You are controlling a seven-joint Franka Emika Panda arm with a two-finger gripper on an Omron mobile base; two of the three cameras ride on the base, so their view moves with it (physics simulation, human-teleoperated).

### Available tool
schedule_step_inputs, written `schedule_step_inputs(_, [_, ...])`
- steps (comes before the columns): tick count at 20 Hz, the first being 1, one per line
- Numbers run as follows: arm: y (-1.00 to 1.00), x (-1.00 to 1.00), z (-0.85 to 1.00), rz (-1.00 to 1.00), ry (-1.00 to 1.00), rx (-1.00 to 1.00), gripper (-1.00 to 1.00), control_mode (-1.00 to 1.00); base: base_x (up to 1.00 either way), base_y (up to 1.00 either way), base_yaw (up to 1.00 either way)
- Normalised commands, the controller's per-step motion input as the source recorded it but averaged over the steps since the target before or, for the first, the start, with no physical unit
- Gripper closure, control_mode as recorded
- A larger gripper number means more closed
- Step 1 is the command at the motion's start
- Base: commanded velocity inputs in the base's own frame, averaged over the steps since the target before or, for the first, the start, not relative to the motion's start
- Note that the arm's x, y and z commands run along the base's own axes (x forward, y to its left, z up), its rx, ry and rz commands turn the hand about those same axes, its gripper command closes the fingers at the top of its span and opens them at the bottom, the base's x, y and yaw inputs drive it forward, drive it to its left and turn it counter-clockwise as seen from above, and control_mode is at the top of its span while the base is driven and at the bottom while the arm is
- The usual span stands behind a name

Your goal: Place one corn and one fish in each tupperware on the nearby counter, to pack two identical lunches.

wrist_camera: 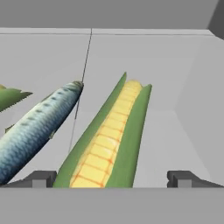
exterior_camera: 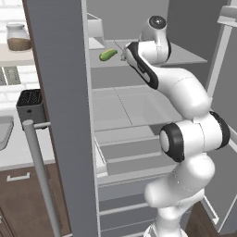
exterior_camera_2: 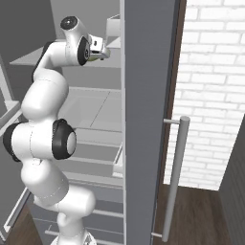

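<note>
While the arm reached into the open fridge, the gripper (wrist_camera: 111,178) hung fully spread and empty over a corn (wrist_camera: 107,142) on the shelf.

Corn lay between the two finger tips, husk flaring wide on both sides, with a fish (wrist_camera: 37,124) just beside it and another green husk tip (wrist_camera: 11,97) at the frame's edge. Closing here risked one finger catching the fish, dragging both, since the gap between them looked slim. A pinch on loose husk alone could slip. Outside, the counter (exterior_camera: 18,146) waited past the fridge door (exterior_camera: 60,92).
</note>
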Motion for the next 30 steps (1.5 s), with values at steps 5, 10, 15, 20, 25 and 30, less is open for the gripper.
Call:
schedule_step_inputs(5, [-0.13,0.00,0.02,0.00,0.00,0.00,-1.00,-1.00,0.00,0.00,0.00])
schedule_step_inputs(10, [-0.03,0.23,0.06,0.00,0.00,0.00,-1.00,-1.00,0.00,0.00,0.00])
schedule_step_inputs(15, [0.04,0.21,0.00,0.00,0.00,0.00,-1.00,-1.00,0.00,0.00,0.00])
schedule_step_inputs(20, [-0.01,0.00,-0.01,0.00,0.00,0.00,-1.00,-1.00,0.00,0.00,0.00])
schedule_step_inputs(25, [0.00,0.00,0.00,0.00,0.00,0.00,1.00,-1.00,0.00,0.00,0.00])
schedule_step_inputs(30, [0.00,-0.01,0.00,0.00,0.00,0.00,1.00,-1.00,0.00,0.00,0.00])
